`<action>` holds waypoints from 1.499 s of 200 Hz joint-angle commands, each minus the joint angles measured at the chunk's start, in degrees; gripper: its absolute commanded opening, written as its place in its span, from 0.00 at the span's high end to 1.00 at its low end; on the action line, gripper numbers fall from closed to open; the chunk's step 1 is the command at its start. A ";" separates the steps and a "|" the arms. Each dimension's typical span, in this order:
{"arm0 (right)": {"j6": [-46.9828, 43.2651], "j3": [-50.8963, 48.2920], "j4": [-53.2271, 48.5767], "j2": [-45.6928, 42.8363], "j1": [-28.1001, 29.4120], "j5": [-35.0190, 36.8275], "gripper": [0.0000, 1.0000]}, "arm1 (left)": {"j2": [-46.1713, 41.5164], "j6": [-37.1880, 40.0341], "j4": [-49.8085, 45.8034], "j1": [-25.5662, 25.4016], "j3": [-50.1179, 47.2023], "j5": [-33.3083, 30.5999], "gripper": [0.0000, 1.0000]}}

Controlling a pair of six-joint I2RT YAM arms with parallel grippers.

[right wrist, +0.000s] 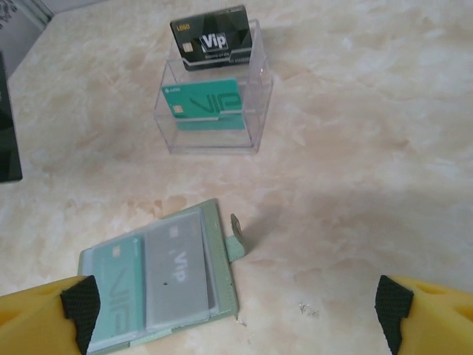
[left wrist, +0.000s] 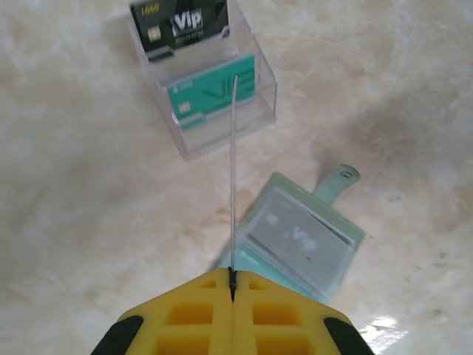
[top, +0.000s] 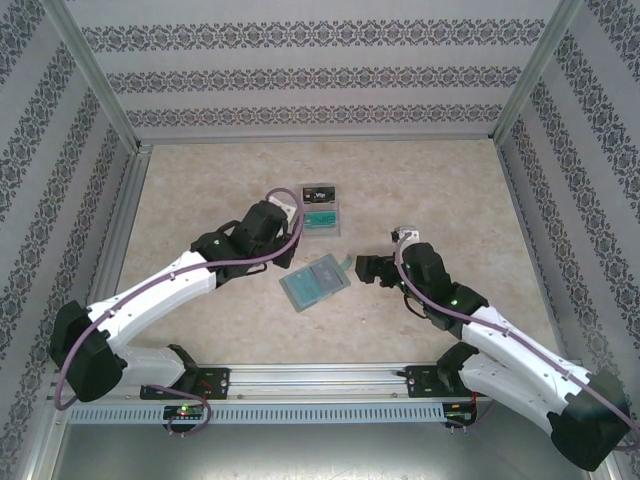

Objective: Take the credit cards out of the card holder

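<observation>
While left hand (left wrist: 233, 277) pinches thin card (left wrist: 233, 177) edge-on, fingers pressed fully together, right hand (right wrist: 236, 305) hangs wide open, empty, near card holder (right wrist: 162, 277). Card holder lies open on table (right wrist: 355, 170), pocketed cards (right wrist: 177, 270) inside. Black card (right wrist: 214, 37), teal card (right wrist: 207, 103) stand in clear tray (right wrist: 259, 96) beyond.
</observation>
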 commanded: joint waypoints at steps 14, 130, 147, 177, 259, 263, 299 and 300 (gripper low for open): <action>1.37 -1.91 1.73 -2.66 -0.71 2.06 0.02 | 7.52 22.75 -0.28 -0.35 8.14 -6.30 1.00; 2.60 -2.41 0.96 -3.37 -1.56 2.68 0.02 | 34.86 64.93 7.85 0.98 25.97 -15.81 1.00; 2.60 -2.41 0.87 -3.42 -1.84 2.85 0.02 | 36.59 66.45 9.44 1.24 27.62 -16.16 1.00; 2.78 -2.44 0.87 -3.35 -2.19 2.72 0.02 | 40.80 68.68 6.91 1.54 32.18 -17.62 1.00; 3.30 -2.61 1.22 -2.23 -3.01 2.29 0.02 | 42.53 67.83 2.43 2.47 34.20 -17.55 1.00; 3.37 -2.53 1.22 -2.12 -3.05 2.28 0.02 | 42.40 67.81 2.42 2.52 33.91 -17.54 1.00; 3.57 -2.47 1.40 -1.23 -3.19 1.95 0.02 | 41.59 67.66 2.62 3.00 32.16 -17.76 1.00; 3.57 -2.49 1.36 -1.22 -3.19 1.94 0.02 | 41.59 67.63 2.63 3.00 32.12 -17.73 1.00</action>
